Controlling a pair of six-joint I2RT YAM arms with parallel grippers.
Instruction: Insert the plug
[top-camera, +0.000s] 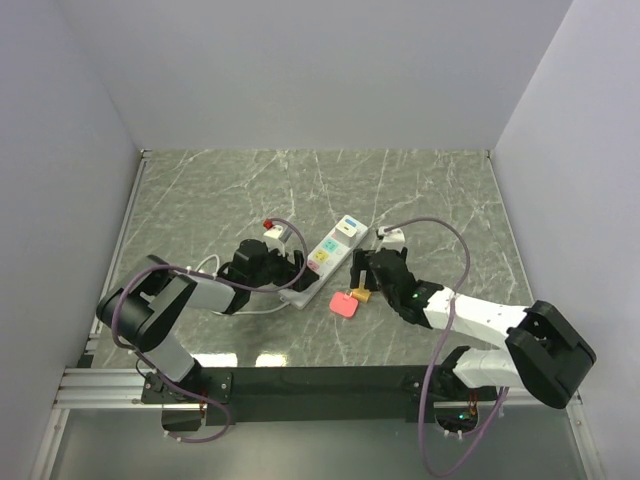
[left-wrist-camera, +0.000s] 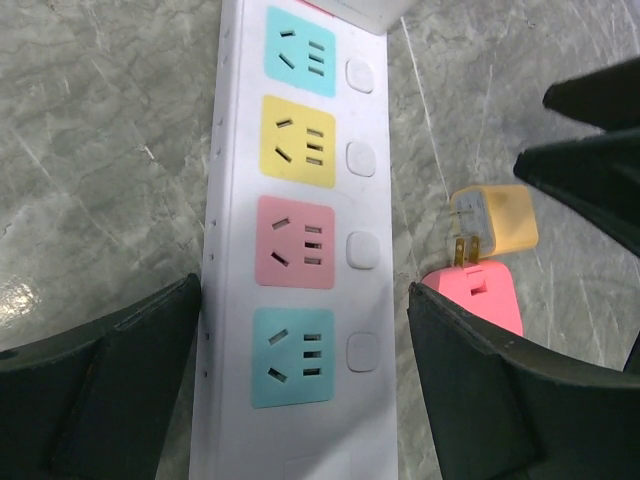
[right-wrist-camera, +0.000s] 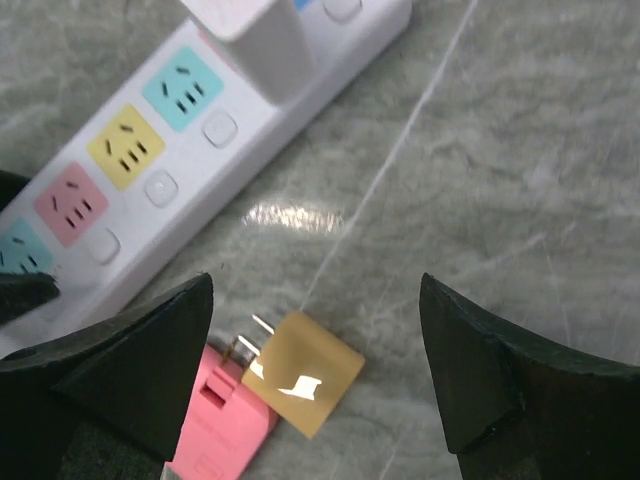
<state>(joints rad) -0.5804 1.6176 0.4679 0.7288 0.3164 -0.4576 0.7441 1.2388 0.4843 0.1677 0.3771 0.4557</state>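
A white power strip (top-camera: 322, 262) with teal, pink, yellow and teal sockets lies slantwise on the marble table; it also shows in the left wrist view (left-wrist-camera: 300, 250) and the right wrist view (right-wrist-camera: 150, 160). My left gripper (top-camera: 283, 272) (left-wrist-camera: 305, 295) is open, its fingers (left-wrist-camera: 110, 385) on either side of the strip's near end. A yellow plug (top-camera: 361, 294) (right-wrist-camera: 305, 385) lies flat on the table, prongs toward the strip, touching a pink plug (top-camera: 344, 304) (right-wrist-camera: 215, 425). My right gripper (top-camera: 362, 278) (right-wrist-camera: 315, 290) is open and empty, just above the yellow plug.
A white adapter (right-wrist-camera: 250, 35) sits in the strip's far end (top-camera: 346, 228). The strip's white cord (top-camera: 205, 268) runs left under my left arm. Grey walls enclose the table on three sides. Both plugs show in the left wrist view, yellow (left-wrist-camera: 495, 222) and pink (left-wrist-camera: 480, 295).
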